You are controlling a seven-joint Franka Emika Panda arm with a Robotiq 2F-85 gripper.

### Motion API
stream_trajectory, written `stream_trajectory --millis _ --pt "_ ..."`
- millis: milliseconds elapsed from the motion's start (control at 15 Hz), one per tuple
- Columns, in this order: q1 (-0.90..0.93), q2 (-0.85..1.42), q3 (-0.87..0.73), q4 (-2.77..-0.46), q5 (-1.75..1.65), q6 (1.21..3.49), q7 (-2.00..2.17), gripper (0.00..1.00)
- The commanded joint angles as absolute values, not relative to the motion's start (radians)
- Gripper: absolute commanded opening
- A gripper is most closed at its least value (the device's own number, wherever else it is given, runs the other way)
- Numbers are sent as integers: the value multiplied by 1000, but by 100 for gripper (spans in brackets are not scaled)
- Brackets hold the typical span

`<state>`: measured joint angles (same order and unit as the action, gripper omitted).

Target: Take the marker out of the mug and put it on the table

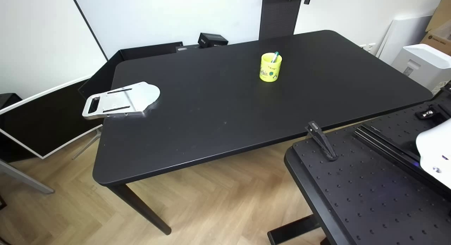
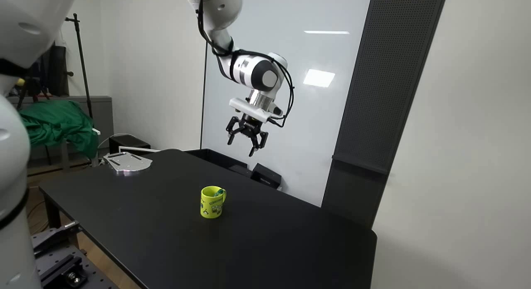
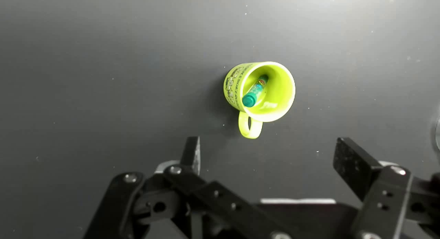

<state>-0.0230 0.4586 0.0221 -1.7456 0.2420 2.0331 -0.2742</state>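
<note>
The gripper [image 3: 266,151] stands spread wide, its fingers [image 3: 354,165] far apart, holding nothing. An exterior view shows it hanging well above the surface [image 2: 166,210], with the mug [image 2: 211,208] lower down and well apart. In the wrist view the mug lies ahead of the fingertips, close to midway between them from side to side, its handle [image 3: 252,134] pointing back toward the gripper. The marker [image 3: 255,93] is inside the mug, tilted: its green end leans at the rim, near the handle, and the other end runs down and away from the gripper. Seen from the wrist, that long axis slants across the line along which the fingers would close, so a grip should cross the marker rather than run along it; a slight turn might square it. The step in hand looks like the approach: forward, then down over the green end. With that end so near the rim, one finger may have to pass outside it, and the mug could be pinched too. Farther out, the plate [image 1: 139,95] overhangs an edge of the surface, well apart from the mug.
</note>
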Motion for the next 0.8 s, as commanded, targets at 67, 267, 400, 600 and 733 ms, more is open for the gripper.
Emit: stream_trajectory --millis 67,267,400,600,733 --pt "-61 561 58 -1691 284 2020 -282 100" --pt "-78 614 82 -1683 311 2031 -311 100" --pt "-85 644 97 -1679 323 2040 -331 100" --pt "-98 680 127 -1680 346 2064 -385 100" --pt "-105 700 146 -1682 357 2086 -428 100"
